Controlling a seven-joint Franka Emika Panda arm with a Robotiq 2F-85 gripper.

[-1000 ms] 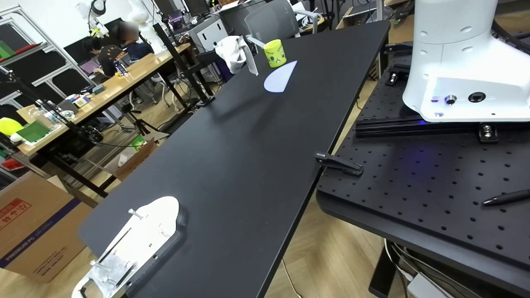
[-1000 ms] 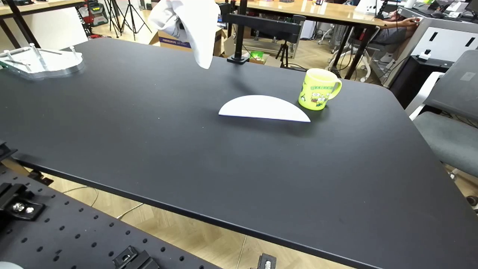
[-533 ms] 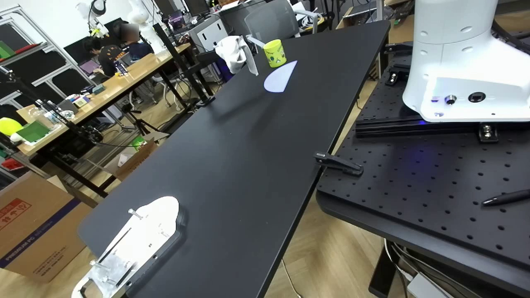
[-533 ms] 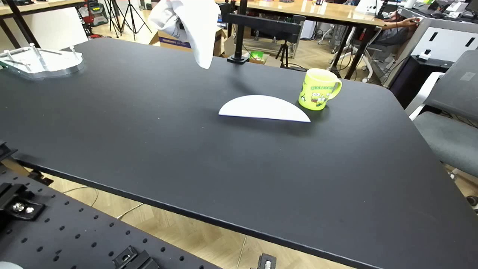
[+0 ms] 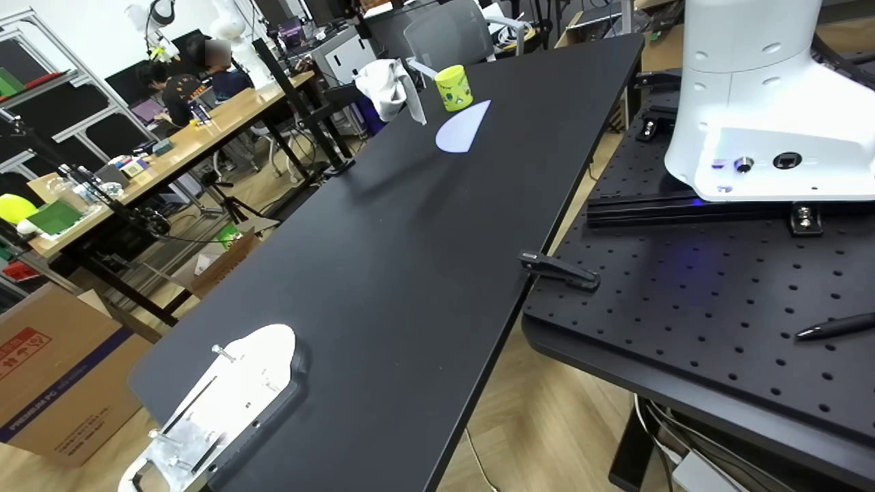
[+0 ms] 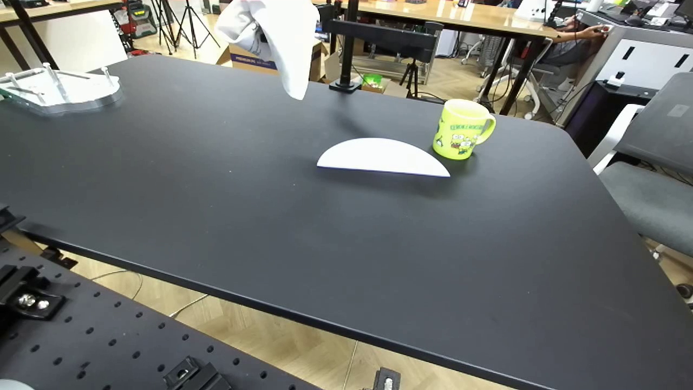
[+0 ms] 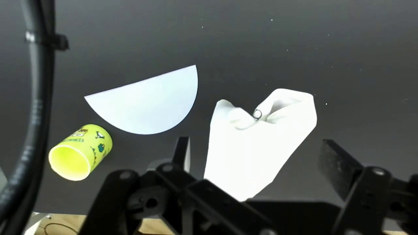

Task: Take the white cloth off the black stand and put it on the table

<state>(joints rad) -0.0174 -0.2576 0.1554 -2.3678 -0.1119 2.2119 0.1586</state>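
The white cloth (image 5: pixel 386 89) hangs bunched over the black stand (image 5: pixel 301 102) at the table's far edge. In an exterior view the cloth (image 6: pixel 295 49) droops to a point above the black table (image 6: pixel 325 244), with the stand's post (image 6: pixel 349 54) beside it. In the wrist view my gripper (image 7: pixel 256 147) is open, and the cloth (image 7: pixel 251 150) lies below and between its spread fingers. They look apart from it; the height gap cannot be told. The stand's arm under the cloth is hidden. A small dark ring shows at the cloth's folds.
A yellow-green mug (image 6: pixel 460 130) stands near a flat white half-circle (image 6: pixel 384 157) on the table; both also show in the wrist view. A white and metal fixture with pegs (image 5: pixel 225 396) sits at the table's other end. A grey chair (image 5: pixel 448 34) stands beyond.
Nothing new has come into view at the top edge above the cloth in an exterior view. The cloth, stand and mug have not moved.
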